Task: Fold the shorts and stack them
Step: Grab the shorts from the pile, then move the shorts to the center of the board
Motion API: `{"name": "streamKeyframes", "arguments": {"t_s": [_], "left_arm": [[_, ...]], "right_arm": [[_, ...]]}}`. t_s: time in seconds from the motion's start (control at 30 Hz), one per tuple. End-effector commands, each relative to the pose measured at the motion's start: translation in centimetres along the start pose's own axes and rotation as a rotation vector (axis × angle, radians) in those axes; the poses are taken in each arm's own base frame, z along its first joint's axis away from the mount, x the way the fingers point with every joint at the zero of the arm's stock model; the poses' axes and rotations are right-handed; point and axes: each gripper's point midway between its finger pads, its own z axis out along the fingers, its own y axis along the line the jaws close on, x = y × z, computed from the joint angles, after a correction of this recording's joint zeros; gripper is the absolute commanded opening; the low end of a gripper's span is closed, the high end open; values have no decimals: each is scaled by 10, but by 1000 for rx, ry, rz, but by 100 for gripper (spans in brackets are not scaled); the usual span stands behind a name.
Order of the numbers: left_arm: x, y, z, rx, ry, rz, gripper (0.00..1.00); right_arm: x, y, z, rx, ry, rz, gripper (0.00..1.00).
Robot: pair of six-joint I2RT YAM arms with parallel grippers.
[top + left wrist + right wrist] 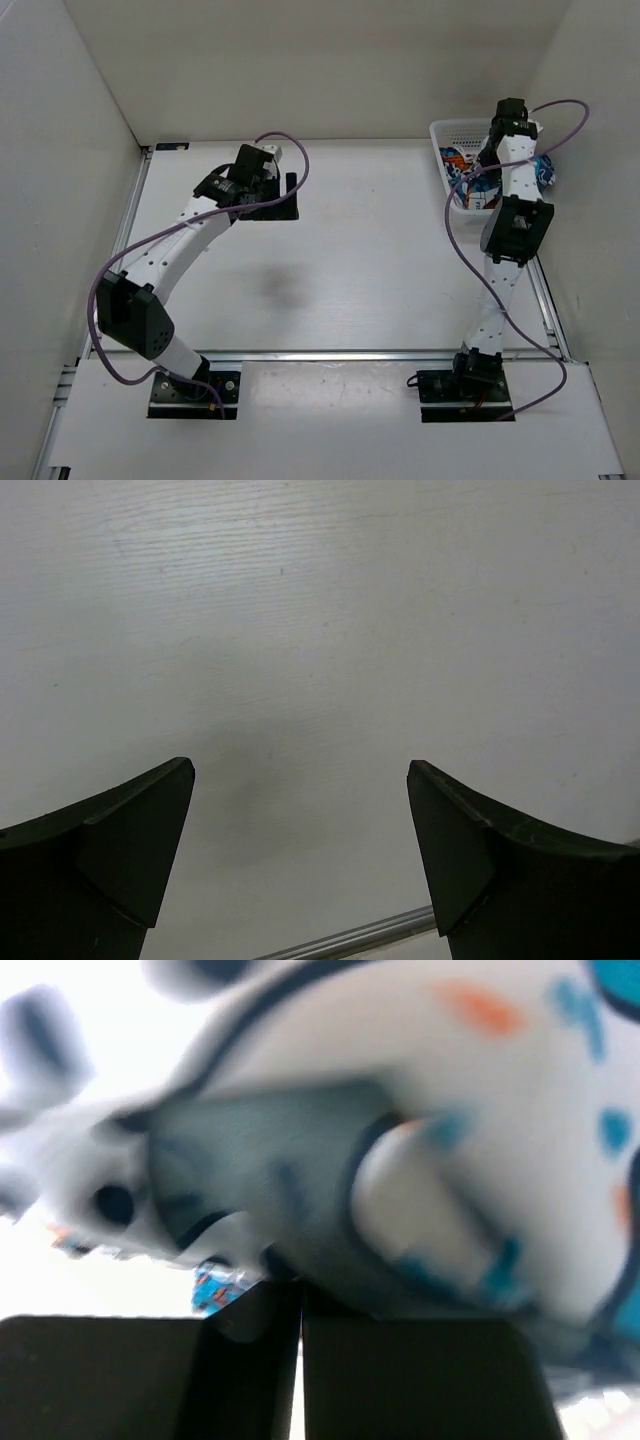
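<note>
The shorts (462, 180) lie bunched in the white basket (445, 130) at the far right corner of the worktop (380, 270). My right gripper (300, 1310) reaches down into that basket. Its fingers (420, 1380) are pressed together with only a thin seam between them, and the printed fabric sits right against their tips, filling the wrist view. That view is blurred, so I cannot tell whether a fold is caught in the pinch. My left gripper (298, 770) hangs over the far left part of the worktop, well apart from the shorts, fingers spread wide, holding and touching nothing.
</note>
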Motion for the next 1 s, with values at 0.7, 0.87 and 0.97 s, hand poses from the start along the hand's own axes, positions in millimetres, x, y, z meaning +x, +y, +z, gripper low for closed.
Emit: {"name": "streamKeyframes", "arguments": {"t_s": [0.7,0.87,0.97], "left_arm": [[-104,77,-137,33,-351,-291,99],[-91,120,-153,-82,-324,-376,99],[-78,130,-154,-99,-299,-396,99]], "right_arm": [[47,116,-608,-1433,-491,-402,0],[206,136,-547,-1378,-174,-622,3],[306,119,-463,-1180,29,-752,65]]}}
